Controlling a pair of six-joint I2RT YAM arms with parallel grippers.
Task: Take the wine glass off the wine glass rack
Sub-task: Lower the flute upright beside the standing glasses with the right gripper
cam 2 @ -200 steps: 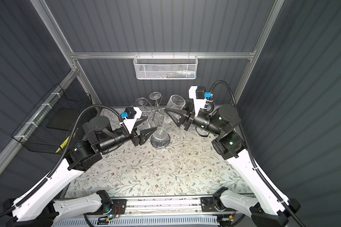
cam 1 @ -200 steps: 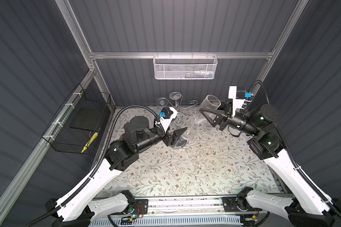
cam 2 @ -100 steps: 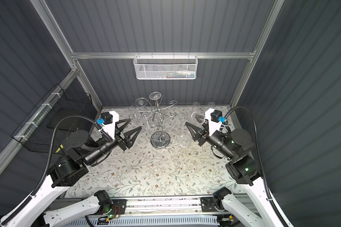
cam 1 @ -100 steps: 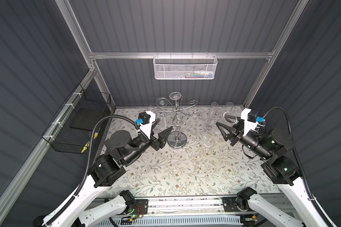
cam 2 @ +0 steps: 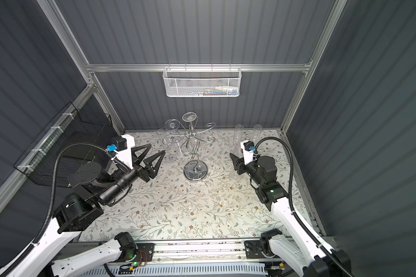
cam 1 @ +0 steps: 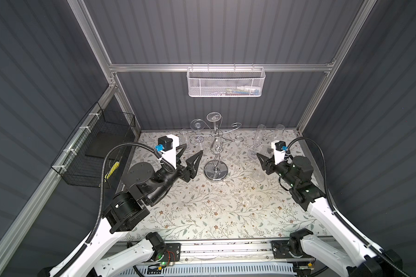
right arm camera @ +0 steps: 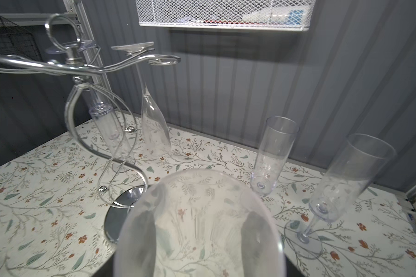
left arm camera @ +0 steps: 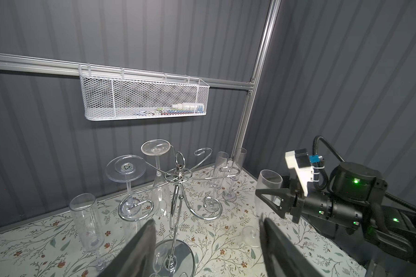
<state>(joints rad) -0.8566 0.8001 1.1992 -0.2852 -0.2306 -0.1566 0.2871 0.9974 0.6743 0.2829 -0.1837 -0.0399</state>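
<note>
The right pincer (cam 1: 262, 160) has its jaws about half apart and closed on the bowl of the wine glass (left arm camera: 270, 181). In the left wrist view one finger (left arm camera: 274, 201) crosses in front of the bowl. In the right wrist view the rim fills the space between both fingers, which show dark through the clear wall. The glass is upright, with its round foot down at the surface of the bench (cam 1: 226, 215), right of the middle and somewhat toward the far side. I cannot tell whether the foot rests on the bench or hangs just above it. The glass is off the wine glass rack (cam 1: 216, 170), which stands well apart to its left on a mirrored disc, in the middle of the far half of the bench. The left pincer (cam 2: 157, 148) hovers on the other side of the rack, high above the bench. Its jaws are spread wide and hold nothing, and its fingertips point toward the stem. Two hanging glasses (left arm camera: 155, 147) are upside down on the rack's arms, feet uppermost, on the side toward the far edge and the far left corner. An upright glass (left arm camera: 84, 215) stands on the bench just left of the rack, near the far edge. Two flutes (right arm camera: 274, 153) stand in the far right corner, beyond the held glass.
</note>
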